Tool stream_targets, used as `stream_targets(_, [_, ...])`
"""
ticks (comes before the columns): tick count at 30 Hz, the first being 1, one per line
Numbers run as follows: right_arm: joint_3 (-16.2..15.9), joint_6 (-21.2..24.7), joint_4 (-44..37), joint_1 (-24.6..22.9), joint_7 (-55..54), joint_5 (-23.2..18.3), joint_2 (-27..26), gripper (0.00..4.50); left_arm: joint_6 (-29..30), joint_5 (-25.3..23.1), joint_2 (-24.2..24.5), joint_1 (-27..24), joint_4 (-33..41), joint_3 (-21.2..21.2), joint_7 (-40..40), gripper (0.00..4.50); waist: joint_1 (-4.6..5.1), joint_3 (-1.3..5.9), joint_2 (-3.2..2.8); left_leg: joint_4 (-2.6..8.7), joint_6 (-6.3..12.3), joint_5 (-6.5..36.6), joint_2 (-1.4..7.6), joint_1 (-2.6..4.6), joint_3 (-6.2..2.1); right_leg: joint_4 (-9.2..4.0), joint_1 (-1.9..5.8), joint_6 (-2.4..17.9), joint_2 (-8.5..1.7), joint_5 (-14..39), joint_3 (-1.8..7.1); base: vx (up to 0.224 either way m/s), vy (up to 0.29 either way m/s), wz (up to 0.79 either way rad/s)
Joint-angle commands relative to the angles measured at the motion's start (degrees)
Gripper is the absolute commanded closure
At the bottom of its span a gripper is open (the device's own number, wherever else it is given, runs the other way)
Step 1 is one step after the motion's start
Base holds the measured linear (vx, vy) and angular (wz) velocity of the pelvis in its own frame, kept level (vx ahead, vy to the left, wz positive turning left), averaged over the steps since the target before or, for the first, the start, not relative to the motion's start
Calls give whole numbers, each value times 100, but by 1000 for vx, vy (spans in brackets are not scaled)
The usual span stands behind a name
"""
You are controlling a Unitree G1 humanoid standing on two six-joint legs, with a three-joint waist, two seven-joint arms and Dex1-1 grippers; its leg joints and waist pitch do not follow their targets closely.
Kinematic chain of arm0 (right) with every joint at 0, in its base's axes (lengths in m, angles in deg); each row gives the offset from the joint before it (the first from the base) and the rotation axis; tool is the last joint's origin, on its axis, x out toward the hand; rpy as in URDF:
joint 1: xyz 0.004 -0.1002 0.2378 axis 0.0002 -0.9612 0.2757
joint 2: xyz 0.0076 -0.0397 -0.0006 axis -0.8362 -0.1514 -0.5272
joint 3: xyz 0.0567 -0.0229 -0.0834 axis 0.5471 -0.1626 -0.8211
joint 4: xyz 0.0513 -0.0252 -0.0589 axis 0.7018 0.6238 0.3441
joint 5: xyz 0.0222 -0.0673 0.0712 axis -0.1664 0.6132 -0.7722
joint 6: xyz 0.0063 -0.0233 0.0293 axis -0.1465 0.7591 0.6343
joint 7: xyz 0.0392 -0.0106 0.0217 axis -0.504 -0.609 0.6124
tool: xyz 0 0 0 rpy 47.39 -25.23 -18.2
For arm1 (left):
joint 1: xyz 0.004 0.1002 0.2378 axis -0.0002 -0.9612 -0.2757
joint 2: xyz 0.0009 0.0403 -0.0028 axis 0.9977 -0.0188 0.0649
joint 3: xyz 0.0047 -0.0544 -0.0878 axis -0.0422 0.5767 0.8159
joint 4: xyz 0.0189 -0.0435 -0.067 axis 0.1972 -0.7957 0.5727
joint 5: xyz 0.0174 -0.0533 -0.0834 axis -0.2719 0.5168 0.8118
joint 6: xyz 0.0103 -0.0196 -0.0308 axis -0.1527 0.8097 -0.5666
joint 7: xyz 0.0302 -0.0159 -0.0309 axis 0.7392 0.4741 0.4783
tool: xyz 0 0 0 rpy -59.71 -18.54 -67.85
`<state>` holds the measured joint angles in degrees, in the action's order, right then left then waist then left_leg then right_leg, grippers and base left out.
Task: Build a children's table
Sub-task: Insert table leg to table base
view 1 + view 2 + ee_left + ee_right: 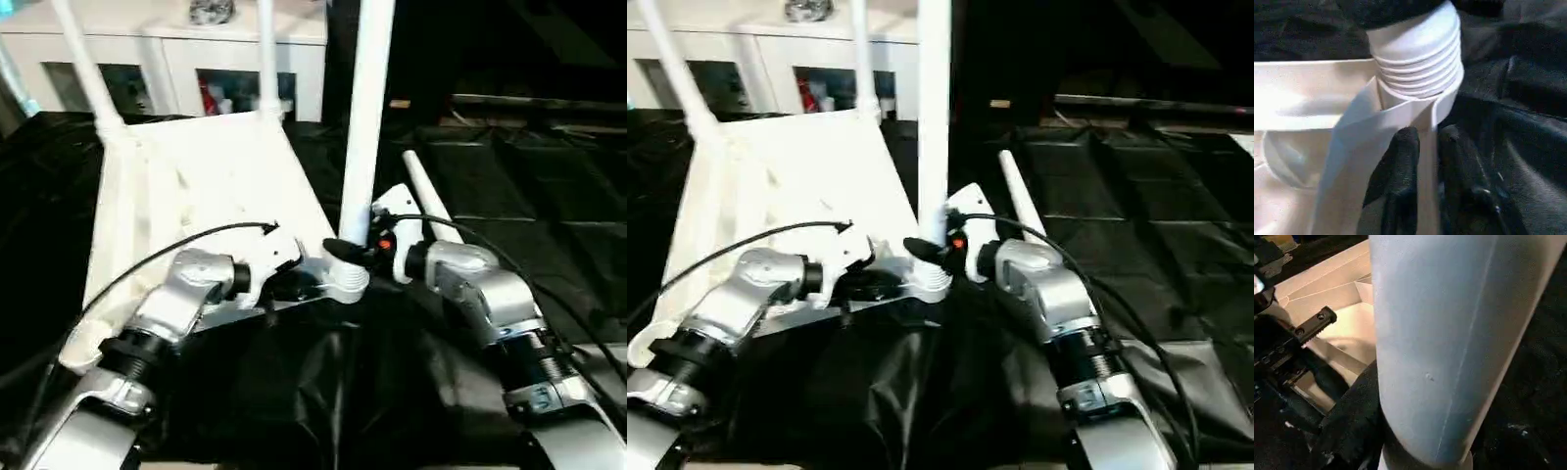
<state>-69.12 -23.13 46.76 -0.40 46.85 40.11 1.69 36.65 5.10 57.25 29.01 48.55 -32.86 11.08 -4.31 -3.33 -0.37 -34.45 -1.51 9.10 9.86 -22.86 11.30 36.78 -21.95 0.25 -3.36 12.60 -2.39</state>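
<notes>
The white tabletop [196, 176] lies underside up on black cloth. Two white legs [83, 59] [266, 59] stand in its far corners. A third leg [364, 117] stands upright at the near right corner, its threaded end [1420, 54] in the socket [338, 279]. My right gripper [348, 252] is shut around this leg just above the socket, one black finger [1356, 421] curving round it. My left gripper [1427, 147] sits at the same corner, its fingers [1398, 166] on either side of the thin rim wall. Another leg [426, 201] lies loose on the cloth to the right.
A white glass-door cabinet [167, 59] stands behind the tabletop. Crumpled black cloth [294, 392] covers the surface up to the near edge and off to the right. Black cables [147, 259] loop over both silver forearms.
</notes>
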Motion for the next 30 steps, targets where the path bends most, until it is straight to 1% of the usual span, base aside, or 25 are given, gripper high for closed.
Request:
stream_targets(1, [-116, 65, 121, -63, 16, 103, 8, 261, -5, -88, 49, 57, -23, 26, -41, 405, 4, 403, -12, 410, -110, 1274, 356, 190, -194, -489, 158, 1240, -518, 767, 278, 0, 0, 0])
stream_targets(2, [-116, 65, 121, -63, 16, 103, 8, 261, -5, -88, 49, 57, -23, 26, -41, 402, 6, 400, -20, 407, -111, 1285, 359, 197, -187, -491, 155, 1267, -518, 766, 278, 0, 0, 0])
stream_targets(3, [-118, 55, 133, -58, 18, 109, 3, 261, -23, -108, 64, 52, -32, 24, -51, 435, 9, 397, -16, 409, -115, 1311, 359, 196, -186, -495, 155, 1272, -517, 786, 279, 0, 0, 0])
stream_targets(5, [-120, 44, 149, -45, 21, 116, -2, 261, -91, -215, 146, 34, -39, -25, -73, 435, 22, 381, -16, 423, -151, 1451, 361, 199, -191, -513, 150, 1259, -520, 975, 280, 0, 0, 0])
stream_targets(7, [-120, 38, 157, -39, 27, 125, -4, 261, -113, -253, 276, -22, 33, -78, -151, 450, 42, 373, -14, 431, -198, 1580, 366, 212, -198, -527, 138, 1214, -529, 1199, 288, 0, 0, 0])
stream_targets(11, [-117, 32, 159, -46, 34, 134, -5, 261, -88, -222, 308, -55, 77, -67, -166, 450, 68, 368, -15, 437, -221, 1626, 369, 212, -201, -535, 130, 1198, -532, 1320, 290, 0, 0, 0])
stream_targets(12, [-114, 33, 160, -47, 41, 141, -6, 261, -68, -224, 334, -73, 101, -79, -200, 450, 72, 369, -7, 436, -220, 1609, 369, 208, -200, -535, 133, 1198, -531, 1299, 291, 0, 0, 0])
stream_targets(16, [-113, 28, 166, -47, 50, 151, -10, 261, 12, -230, 407, -141, 147, -87, -286, 450, 83, 370, -10, 436, -186, 1542, 365, 204, -194, -520, 129, 1228, -521, 1169, 290, 0, 0, 0])
stream_targets(17, [-112, 25, 169, -45, 51, 154, -13, 261, 50, -204, 406, -144, 145, -62, -289, 406, 81, 374, -13, 433, -185, 1536, 366, 205, -194, -521, 132, 1230, -526, 1162, 291, 0, 0, 0])
stream_targets(19, [-112, 16, 176, -43, 53, 157, -15, 261, 7, -222, 417, -140, 123, -11, -183, 389, 85, 369, -8, 435, -183, 1541, 366, 203, -192, -524, 131, 1235, -525, 1176, 292, 0, 0, 0])
stream_targets(23, [-113, 16, 177, -43, 57, 160, -15, 261, -40, -264, 460, -141, 101, -17, -176, 389, 88, 365, -17, 442, -202, 1598, 371, 216, -194, -528, 116, 1212, -519, 1243, 293, 0, 0, 0])
stream_targets(28, [-110, 22, 174, -43, 64, 171, -18, 261, 9, -229, 525, -169, 143, -6, -264, 386, 88, 352, -18, 454, -278, 1797, 373, 227, -207, -555, 98, 1149, -536, 1565, 301, 0, 0, 0])
stream_targets(29, [-109, 13, 184, -44, 66, 173, -19, 261, 13, -218, 517, -173, 135, 7, -257, 383, 91, 352, -9, 455, -276, 1787, 374, 224, -206, -557, 98, 1146, -535, 1558, 302, 0, 0, 0])
stream_targets(30, [-109, 3, 193, -46, 68, 175, -20, 261, 18, -200, 505, -178, 125, 22, -244, 383, 89, 357, -14, 454, -272, 1733, 376, 222, -205, -545, 98, 1156, -533, 1463, 302, 0, 0, 0])
